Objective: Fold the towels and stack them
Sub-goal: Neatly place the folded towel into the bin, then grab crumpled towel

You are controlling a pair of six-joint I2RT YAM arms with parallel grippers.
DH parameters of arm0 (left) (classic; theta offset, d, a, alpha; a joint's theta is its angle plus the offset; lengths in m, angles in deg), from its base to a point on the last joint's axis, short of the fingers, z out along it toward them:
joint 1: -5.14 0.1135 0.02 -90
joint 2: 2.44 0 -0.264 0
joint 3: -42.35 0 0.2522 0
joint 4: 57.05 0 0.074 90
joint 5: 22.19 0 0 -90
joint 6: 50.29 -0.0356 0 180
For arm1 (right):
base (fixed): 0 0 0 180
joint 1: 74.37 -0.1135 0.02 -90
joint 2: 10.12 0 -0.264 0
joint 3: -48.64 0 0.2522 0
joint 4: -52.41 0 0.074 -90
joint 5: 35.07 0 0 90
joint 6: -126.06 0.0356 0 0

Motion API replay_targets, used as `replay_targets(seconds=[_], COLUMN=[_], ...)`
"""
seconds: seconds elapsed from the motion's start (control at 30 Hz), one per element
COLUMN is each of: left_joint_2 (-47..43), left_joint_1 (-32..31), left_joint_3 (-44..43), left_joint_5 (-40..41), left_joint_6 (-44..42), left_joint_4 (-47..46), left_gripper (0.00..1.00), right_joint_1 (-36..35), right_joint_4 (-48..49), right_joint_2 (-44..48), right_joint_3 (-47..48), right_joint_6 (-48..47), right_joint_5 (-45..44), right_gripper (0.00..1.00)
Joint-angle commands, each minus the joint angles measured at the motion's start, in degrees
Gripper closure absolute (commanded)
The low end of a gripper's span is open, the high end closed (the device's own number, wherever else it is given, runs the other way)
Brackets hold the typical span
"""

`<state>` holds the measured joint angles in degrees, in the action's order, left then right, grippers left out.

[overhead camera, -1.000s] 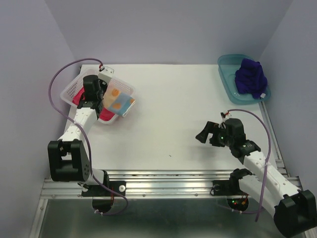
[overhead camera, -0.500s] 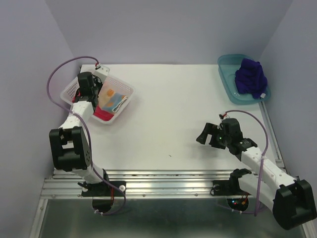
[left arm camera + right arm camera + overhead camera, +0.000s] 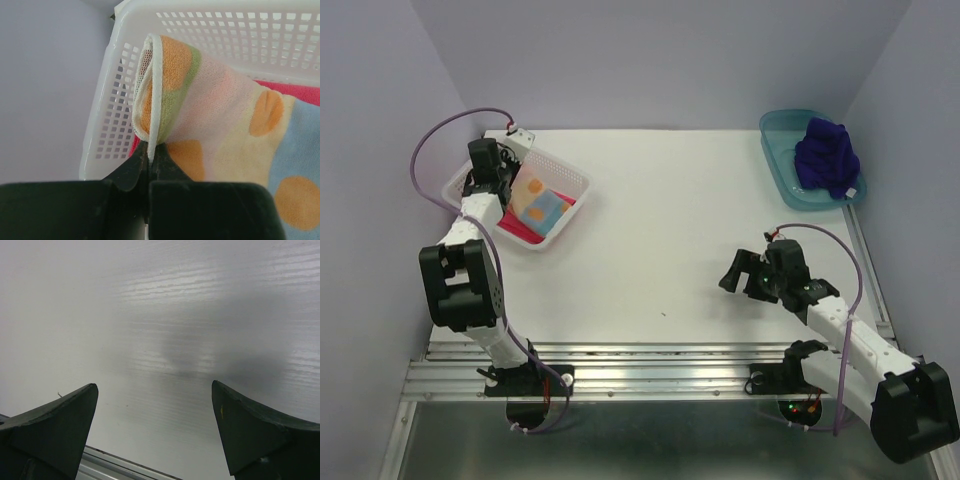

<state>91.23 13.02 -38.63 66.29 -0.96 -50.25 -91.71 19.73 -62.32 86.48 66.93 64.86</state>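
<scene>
The orange polka-dot towel [image 3: 538,201] lies in the white basket [image 3: 572,182] at the back left, on top of the pink-red towel [image 3: 520,231]. My left gripper [image 3: 498,190] is shut on the polka-dot towel's white hemmed edge [image 3: 156,100] by the basket's left wall [image 3: 107,130]. A strip of pink-red towel [image 3: 300,91] shows behind it. The dark purple-blue towel [image 3: 826,156] is bunched in the teal tray [image 3: 782,158] at the back right. My right gripper [image 3: 733,272] is open and empty over bare table; its fingertips [image 3: 70,415] frame only the white surface.
The table's metal front rail [image 3: 660,362] runs along the near edge. Lilac walls close in the left, back and right sides. A purple cable [image 3: 435,150] loops over the left arm beside the basket.
My left gripper has pulled back to the left side of the basket, drawing the polka-dot towel back fully inside it. The right arm has barely moved.
</scene>
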Motion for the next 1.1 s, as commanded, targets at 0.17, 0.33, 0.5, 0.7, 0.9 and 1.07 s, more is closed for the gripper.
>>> replay_targets(seconds=[0.17,0.33,0.5,0.7,0.9,1.07], left_joint_2=[3.5,4.6,3.0,-4.4,-12.2,-19.6], left_joint_1=[0.7,0.9,0.9,0.8,-4.5,-27.8], left_joint_3=[-11.2,-15.4,-18.2,-26.1,-23.2,-2.7], left_joint_5=[1.1,7.7,8.9,-3.1,-16.3,8.8], left_joint_6=[2.6,5.3,8.0,25.3,56.5,57.7], left_joint_4=[6.3,8.4,9.7,9.2,3.3,-3.6], left_gripper=[0.38,0.02,0.01,0.01,0.01,0.01], right_joint_1=[-0.5,-0.5,-0.5,-0.5,-0.1,7.4], right_joint_4=[0.0,0.2,-0.7,0.2,2.7,1.5], right_joint_2=[0.0,-0.1,1.7,0.5,-9.5,-26.8], right_joint_3=[3.8,3.9,5.4,13.0,29.3,51.2], right_joint_6=[0.2,0.7,1.4,4.6,4.0,1.3], right_joint_5=[-1.9,-1.7,-3.7,-11.5,-27.0,-35.7], right_gripper=[0.00,0.00,0.00,0.00,0.00,0.00])
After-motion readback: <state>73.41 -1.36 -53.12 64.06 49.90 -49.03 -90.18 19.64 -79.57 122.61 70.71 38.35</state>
